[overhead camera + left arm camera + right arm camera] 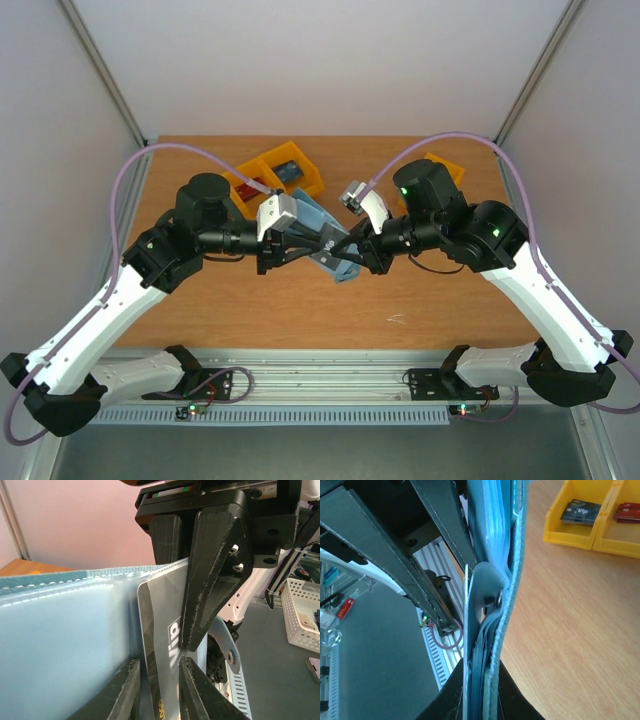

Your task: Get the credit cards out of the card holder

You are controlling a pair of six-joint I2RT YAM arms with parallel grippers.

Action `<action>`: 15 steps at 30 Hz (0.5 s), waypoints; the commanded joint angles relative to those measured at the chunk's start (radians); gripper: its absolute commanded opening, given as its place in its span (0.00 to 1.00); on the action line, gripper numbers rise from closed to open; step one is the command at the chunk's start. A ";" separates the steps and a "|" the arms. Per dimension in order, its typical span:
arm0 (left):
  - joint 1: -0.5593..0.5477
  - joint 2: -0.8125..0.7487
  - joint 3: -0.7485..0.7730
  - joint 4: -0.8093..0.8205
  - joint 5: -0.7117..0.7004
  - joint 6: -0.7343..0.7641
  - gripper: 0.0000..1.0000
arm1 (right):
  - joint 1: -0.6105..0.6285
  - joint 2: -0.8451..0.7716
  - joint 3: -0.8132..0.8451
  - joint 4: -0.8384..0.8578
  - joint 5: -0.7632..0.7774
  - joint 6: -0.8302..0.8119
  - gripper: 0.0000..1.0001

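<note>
Right gripper is seen clamped hard on an edge of the card holder, which is held on edge in the air above the table. Left gripper is set against it from the opposite side, nose to nose. Its fingers are spread on either side of a grey card marked "Vip". Whether that card is actually pinched cannot be told.

From above, the left arm and right arm are shown angled inward from their bases at the near edge. The elbows are turned out, and the wrists are level and meet over the middle of the table.

The grey card's face is shown by the left wrist camera and from above. In the right wrist view it is reduced to a thin pale line beside the teal stitched cover and the snap stud. Whether it sits inside a pocket cannot be told.

Farther back, a dark card is seen lying in an orange-yellow bin, and a red card in the neighbouring bin. Their contents are made out clearly only in the right wrist view. A third bin, partly hidden behind the right arm, is shown only from above.
</note>
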 commanded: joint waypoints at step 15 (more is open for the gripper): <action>0.029 -0.013 -0.017 0.125 0.264 -0.110 0.00 | 0.005 -0.088 -0.093 0.128 -0.005 -0.052 0.31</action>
